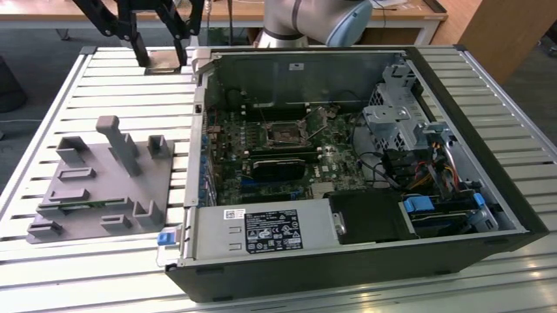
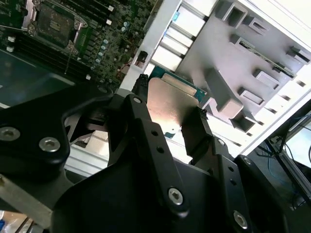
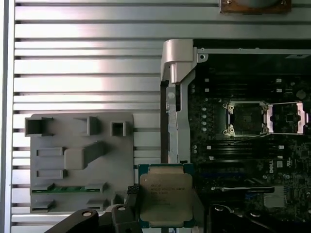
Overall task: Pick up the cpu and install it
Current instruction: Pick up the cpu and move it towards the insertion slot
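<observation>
The cpu (image 3: 165, 196), a flat square chip with a silver-grey top and a green rim, hangs in the air, and my gripper (image 3: 165, 206) is shut on two of its opposite edges. In the second wrist view the black fingers (image 2: 138, 104) clamp the cpu (image 2: 172, 104) from both sides. It hangs over the slatted table, between the grey fixture (image 3: 80, 160) and the case wall (image 3: 171, 121). The motherboard socket (image 3: 245, 118) lies open inside the case, its load plate (image 3: 286, 118) flipped aside. In the exterior view my gripper (image 1: 161, 59) is high at the back, towards that view's left, and the socket (image 1: 286, 132) is mid-board.
The open computer case (image 1: 487, 156) lies on the slatted table (image 1: 113, 91), with a drive cage and cables toward the exterior view's right. The grey fixture (image 1: 96, 182) carries a green memory stick (image 3: 68, 189). A brown plate (image 3: 255, 5) sits on the table behind the case.
</observation>
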You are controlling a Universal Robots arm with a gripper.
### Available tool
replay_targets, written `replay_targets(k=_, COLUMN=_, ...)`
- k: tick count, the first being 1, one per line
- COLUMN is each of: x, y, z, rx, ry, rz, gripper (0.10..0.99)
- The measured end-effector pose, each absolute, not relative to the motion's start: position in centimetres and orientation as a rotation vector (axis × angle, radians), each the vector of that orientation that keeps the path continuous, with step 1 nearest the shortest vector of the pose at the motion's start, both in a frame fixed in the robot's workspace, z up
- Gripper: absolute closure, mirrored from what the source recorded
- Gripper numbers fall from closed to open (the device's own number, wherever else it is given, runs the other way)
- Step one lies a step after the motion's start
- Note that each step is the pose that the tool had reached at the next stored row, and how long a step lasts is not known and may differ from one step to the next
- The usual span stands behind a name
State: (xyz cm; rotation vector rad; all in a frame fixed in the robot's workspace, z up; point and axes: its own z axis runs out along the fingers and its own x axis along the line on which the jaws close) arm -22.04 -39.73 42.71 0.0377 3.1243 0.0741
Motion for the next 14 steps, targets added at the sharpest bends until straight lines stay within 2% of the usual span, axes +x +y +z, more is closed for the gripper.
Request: replay_targets(k=14, x=-16.6, y=-38.3, z=42.7, rx=0.038, ry=3.124, rz=0.074, gripper=0.561)
